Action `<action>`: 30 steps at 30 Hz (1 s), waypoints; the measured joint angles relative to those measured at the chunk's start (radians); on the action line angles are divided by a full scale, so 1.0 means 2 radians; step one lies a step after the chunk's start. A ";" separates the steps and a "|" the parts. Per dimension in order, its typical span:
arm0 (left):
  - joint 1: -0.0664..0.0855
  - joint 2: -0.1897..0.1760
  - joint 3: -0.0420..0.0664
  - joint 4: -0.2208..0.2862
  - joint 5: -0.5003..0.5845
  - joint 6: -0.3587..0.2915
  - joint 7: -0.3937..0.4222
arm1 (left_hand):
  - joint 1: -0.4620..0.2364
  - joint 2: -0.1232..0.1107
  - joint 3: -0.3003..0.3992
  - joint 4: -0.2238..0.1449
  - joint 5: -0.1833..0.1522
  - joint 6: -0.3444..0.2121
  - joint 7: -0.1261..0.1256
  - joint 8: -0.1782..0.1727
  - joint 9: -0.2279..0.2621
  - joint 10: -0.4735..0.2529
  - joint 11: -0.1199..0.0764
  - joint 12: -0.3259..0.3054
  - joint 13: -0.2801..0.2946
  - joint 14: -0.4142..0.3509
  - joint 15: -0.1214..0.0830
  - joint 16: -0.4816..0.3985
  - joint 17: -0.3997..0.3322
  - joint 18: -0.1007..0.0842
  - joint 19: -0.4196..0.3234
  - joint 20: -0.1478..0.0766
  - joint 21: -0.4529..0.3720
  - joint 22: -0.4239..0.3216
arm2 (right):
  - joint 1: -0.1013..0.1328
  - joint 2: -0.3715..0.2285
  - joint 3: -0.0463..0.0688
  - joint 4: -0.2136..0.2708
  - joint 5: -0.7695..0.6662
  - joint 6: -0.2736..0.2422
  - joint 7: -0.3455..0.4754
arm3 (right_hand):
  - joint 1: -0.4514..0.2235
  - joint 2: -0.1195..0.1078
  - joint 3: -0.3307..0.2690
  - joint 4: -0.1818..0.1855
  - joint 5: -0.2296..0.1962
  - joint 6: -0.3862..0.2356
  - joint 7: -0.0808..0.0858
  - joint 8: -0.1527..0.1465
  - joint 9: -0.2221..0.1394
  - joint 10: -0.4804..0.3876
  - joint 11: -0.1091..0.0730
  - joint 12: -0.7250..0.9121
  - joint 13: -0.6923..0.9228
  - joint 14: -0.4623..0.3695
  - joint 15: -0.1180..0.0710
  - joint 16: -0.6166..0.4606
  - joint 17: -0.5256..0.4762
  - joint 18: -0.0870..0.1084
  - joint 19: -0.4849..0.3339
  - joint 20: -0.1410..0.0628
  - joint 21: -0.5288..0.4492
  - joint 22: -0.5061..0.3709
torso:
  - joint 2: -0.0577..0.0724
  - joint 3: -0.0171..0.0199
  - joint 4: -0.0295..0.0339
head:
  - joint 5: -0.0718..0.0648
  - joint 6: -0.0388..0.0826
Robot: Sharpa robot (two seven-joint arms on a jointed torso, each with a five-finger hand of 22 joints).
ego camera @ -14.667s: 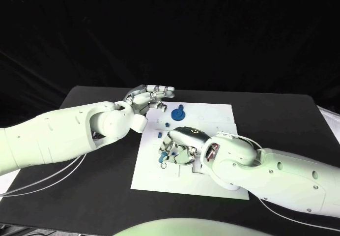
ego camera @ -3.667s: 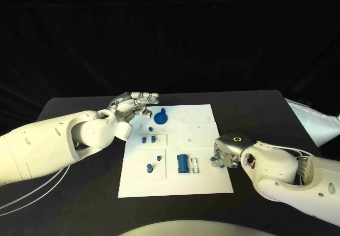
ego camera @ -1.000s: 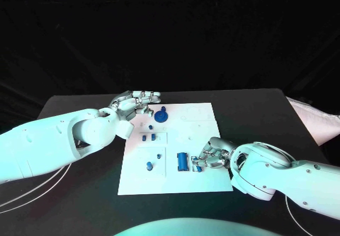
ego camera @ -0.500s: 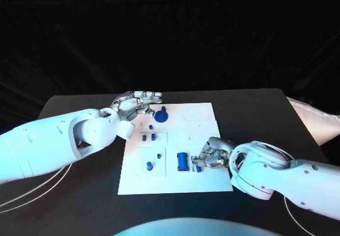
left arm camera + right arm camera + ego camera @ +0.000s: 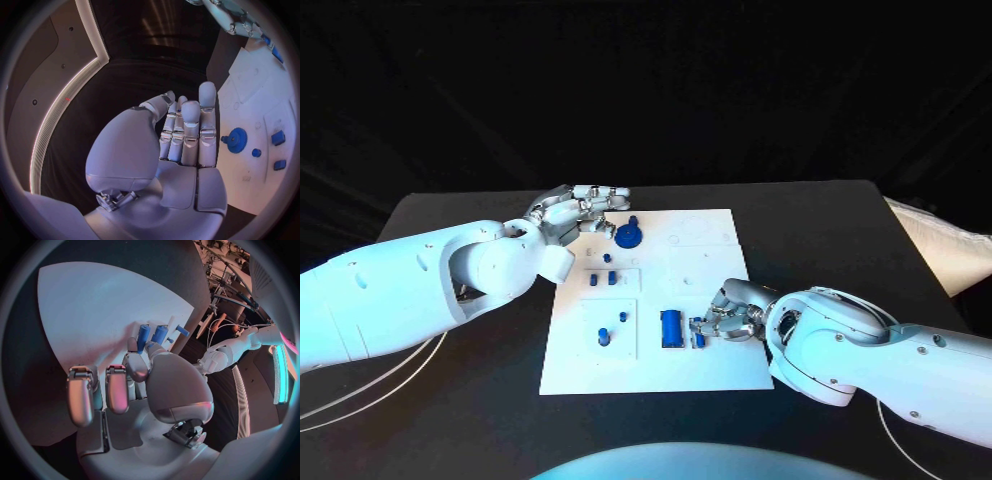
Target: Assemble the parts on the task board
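R hand (image 5: 728, 312) is sitting low over the near right part of the task board (image 5: 711, 262), fingers curled down beside the blue cylinder (image 5: 671, 327) in its slot. A small blue part (image 5: 700, 338) is showing right at the fingertips. Looks like it's pinching or pressing it, but I can't tell for sure: the head view has the fingers covering the contact.

R wrist view is giving the other side: two blue cylinders (image 5: 152, 333) lying side by side just past the fingers (image 5: 136, 366), plus a small blue peg (image 5: 182, 330) next to them. One finger is reaching to the cylinders while the others are hanging free above the board. Still no clear contact, so grasp = unknown.

L hand (image 5: 570, 211) is hovering at the far left corner of the board, next to the blue gear (image 5: 629, 236). Fingers are loosely curled, and nothing is in them. My guess is it's parked there to keep out of R's way. L wrist view is confirming this: palm (image 5: 164, 150) bare, fingers together and upright, gear (image 5: 236, 140) well clear of them on the board.

Other parts are sitting in place mid board: a pair of small blue blocks (image 5: 600, 279) and two small pieces (image 5: 604, 336) near the left. Head view is showing the layout; wrist views are showing the finger gaps.
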State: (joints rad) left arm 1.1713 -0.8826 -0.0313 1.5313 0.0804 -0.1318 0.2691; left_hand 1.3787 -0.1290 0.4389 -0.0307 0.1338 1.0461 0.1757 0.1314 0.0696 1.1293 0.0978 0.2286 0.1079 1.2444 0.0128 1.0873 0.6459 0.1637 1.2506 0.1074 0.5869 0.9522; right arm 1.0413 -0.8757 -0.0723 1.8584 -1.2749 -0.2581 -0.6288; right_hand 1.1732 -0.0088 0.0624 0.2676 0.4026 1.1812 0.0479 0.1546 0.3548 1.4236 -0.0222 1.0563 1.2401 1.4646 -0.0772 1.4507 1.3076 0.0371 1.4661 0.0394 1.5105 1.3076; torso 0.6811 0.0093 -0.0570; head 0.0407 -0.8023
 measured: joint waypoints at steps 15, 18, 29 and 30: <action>0.000 0.000 0.000 0.000 0.000 0.001 -0.001 | 0.000 0.000 0.000 0.000 0.000 0.000 0.000 0.000 0.000 -0.002 0.002 0.000 0.000 0.000 0.000 0.000 -0.001 0.000 -0.002 0.002 -0.002 -0.001 | 0.000 0.001 0.000 -0.001 -0.003 0.002 0.000 | -0.029 0.008 -0.062 0.010 -0.133 -0.002 0.002 0.006 0.009 0.000 0.000 0.000 0.005 0.000 0.000 0.000 0.000 0.000 0.000 0.000 0.000 0.000 | 0.000 0.0001 -0.0003 | 0.000 -0.001; 0.000 0.000 0.000 -0.001 0.000 0.001 -0.002 | 0.000 0.000 0.000 0.000 0.000 0.000 0.000 0.000 0.000 -0.002 0.002 0.000 0.000 0.000 0.000 0.000 -0.002 0.000 -0.002 0.002 -0.002 -0.001 | 0.000 -0.002 0.000 0.001 -0.004 0.002 0.000 | -0.029 0.008 -0.063 0.008 -0.136 -0.002 0.002 0.006 0.009 0.000 0.000 0.000 0.005 0.000 0.000 0.000 0.000 0.000 0.000 0.000 0.000 0.000 | 0.000 0.0001 -0.0003 | 0.000 -0.001; 0.000 0.000 0.000 -0.004 0.000 0.003 -0.002 | 0.000 0.000 0.000 0.000 0.000 0.000 0.000 0.000 0.000 -0.002 0.002 0.000 0.000 0.000 0.000 0.000 -0.004 0.000 -0.002 0.002 -0.005 -0.003 | 0.000 -0.031 0.000 0.022 -0.006 0.007 0.004 | -0.005 -0.006 -0.087 -0.007 -0.163 -0.004 0.004 0.008 0.013 0.000 0.000 -0.003 0.005 0.000 0.000 0.000 0.000 0.000 0.000 0.000 0.000 0.000 | 0.000 0.0008 -0.0003 | -0.001 -0.001; 0.000 0.000 0.000 -0.004 0.000 0.003 -0.002 | 0.000 0.000 0.000 0.000 0.000 0.000 0.000 0.000 0.000 -0.002 0.002 0.000 0.000 0.000 0.000 0.000 -0.004 0.000 -0.002 0.002 -0.005 -0.003 | 0.000 -0.033 0.000 0.022 -0.005 0.008 0.004 | -0.001 -0.005 -0.089 -0.009 -0.165 -0.004 0.003 0.008 0.014 0.000 0.000 -0.003 0.005 0.000 0.000 0.000 0.000 0.000 0.000 0.000 0.000 0.000 | 0.000 0.0008 -0.0006 | 0.000 -0.001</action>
State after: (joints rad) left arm 1.1712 -0.8827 -0.0314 1.5235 0.0804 -0.1261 0.2649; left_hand 1.3787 -0.1289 0.4389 -0.0307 0.1338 1.0461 0.1757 0.1314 0.0695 1.1259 0.1012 0.2286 0.1077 1.2441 0.0130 1.0873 0.6383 0.1634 1.2470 0.1110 0.5769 0.9465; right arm 1.0405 -0.9409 -0.0720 1.9032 -1.2855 -0.2412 -0.6206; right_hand 1.1722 -0.0190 -0.1161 0.2495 0.0728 1.1741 0.0549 0.1699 0.3821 1.4234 -0.0221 1.0510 1.2492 1.4646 -0.0771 1.4506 1.3073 0.0372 1.4661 0.0395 1.5104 1.3078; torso 0.6808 0.0109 -0.0582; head 0.0402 -0.8048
